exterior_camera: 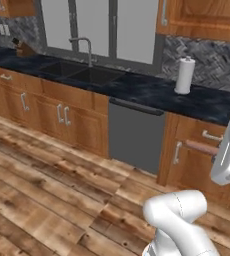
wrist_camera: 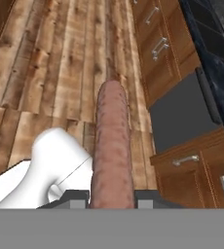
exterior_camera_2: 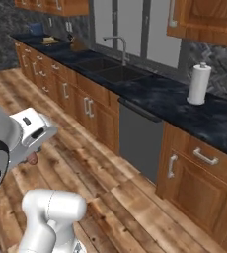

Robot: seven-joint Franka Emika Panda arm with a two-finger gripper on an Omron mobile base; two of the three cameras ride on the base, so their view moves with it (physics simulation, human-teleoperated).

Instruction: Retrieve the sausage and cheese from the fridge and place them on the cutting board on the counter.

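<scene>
In the left base view, the counter (exterior_camera: pixel 137 87) is seen running across the picture, with a sink (exterior_camera: pixel 84 74) and a tap (exterior_camera: pixel 87 49) set into it and a paper towel roll (exterior_camera: pixel 184 75) standing upright on it further right. A grey dishwasher (exterior_camera: pixel 134 134) is fitted between the wooden cabinets. At the right edge, the sausage (exterior_camera: pixel 201 147) is seen sticking out sideways from the white hand, in front of a cabinet drawer.

In the right base view, the same counter (exterior_camera_2: pixel 184 106) is shown from the other side, with the paper towel roll (exterior_camera_2: pixel 198 84) on it. The hand is seen at the left, above the wooden floor (exterior_camera_2: pixel 115 197), and a small reddish end of the sausage (exterior_camera_2: pixel 32 158) is visible under it.

In the hand view, the gripper (wrist_camera: pixel 112 199) is clenched on the sausage (wrist_camera: pixel 113 146), which is held between the two fingertips (wrist_camera: pixel 75 198) and points away from the camera over the floor. The dishwasher (wrist_camera: pixel 182 116) is seen at the right.
</scene>
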